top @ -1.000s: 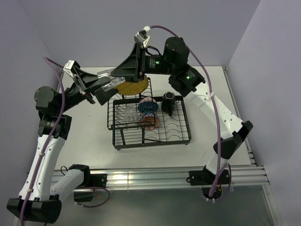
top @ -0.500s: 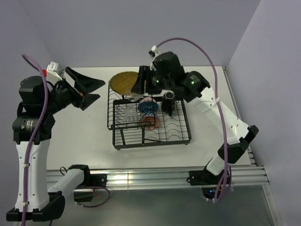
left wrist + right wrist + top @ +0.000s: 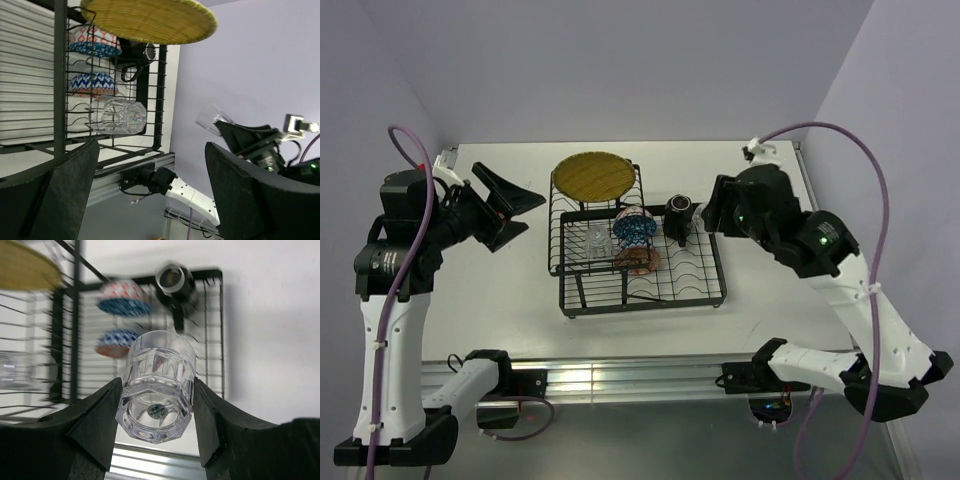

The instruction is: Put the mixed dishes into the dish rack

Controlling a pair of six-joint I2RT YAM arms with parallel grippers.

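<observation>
Carrying step, last item by my reading: right pincer (image 3: 156,399) pinches the clear glass cup (image 3: 156,375) across its faceted wall, base toward the wrist camera, mouth pointing away toward the rack. From overhead, this pincer hangs near the far right corner of the dish rack (image 3: 642,303), just beside the black mug (image 3: 680,212).

Left pincer (image 3: 150,175) is spread wide and holds nothing. It sits over the left part of the table (image 3: 520,290), well apart from the rack.

Already in the rack:
- round yellow plate (image 3: 593,175), lying on the raised section
- other glass cup (image 3: 597,237), upside down on the raised section
- blue patterned bowl (image 3: 634,228) and orange-red patterned bowl (image 3: 638,260), mid-rack

Judgement: task is nearly complete, with only the held cup outside the rack.

Next move calls for bringing the cup over a free run of wires, probably the open right-hand slots. It should be lowered clear of the mug before the fingers part. Glass is slick, so release low.
</observation>
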